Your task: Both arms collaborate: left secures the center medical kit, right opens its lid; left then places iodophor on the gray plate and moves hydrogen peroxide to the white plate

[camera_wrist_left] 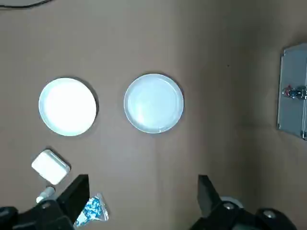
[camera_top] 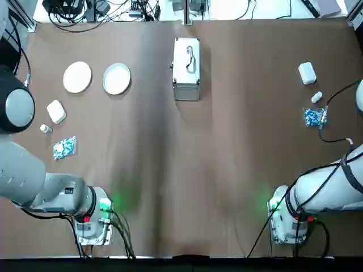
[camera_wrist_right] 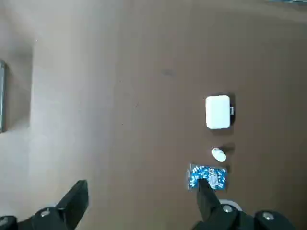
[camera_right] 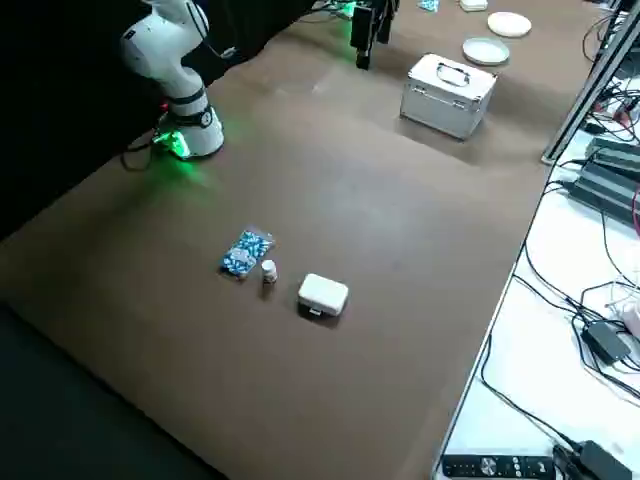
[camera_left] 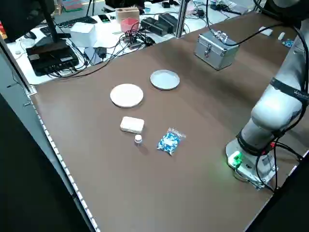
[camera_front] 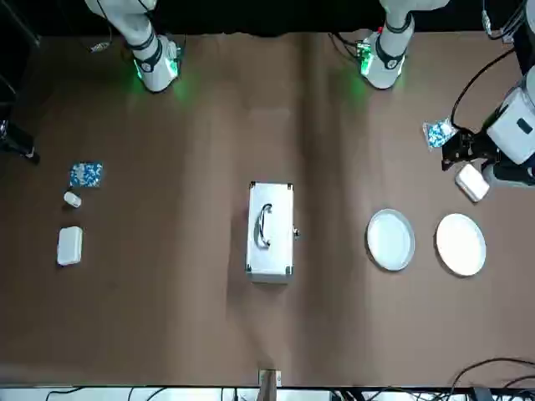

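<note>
No text, label, brand or number can be read anywhere in these views. The blue-and-white packets (camera_top: 64,147) beside each arm seem to carry a printed pattern, but it is too small to make out as words. The medical kit (camera_top: 186,68) shows only bare metal on its lid, with no marking that can be read.

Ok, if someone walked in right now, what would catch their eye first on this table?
The shiny silver case with its lid shut, standing alone at the middle of the table's far side. Next, the two round plates side by side toward the left arm's side, and both grippers hanging open above the table.
</note>
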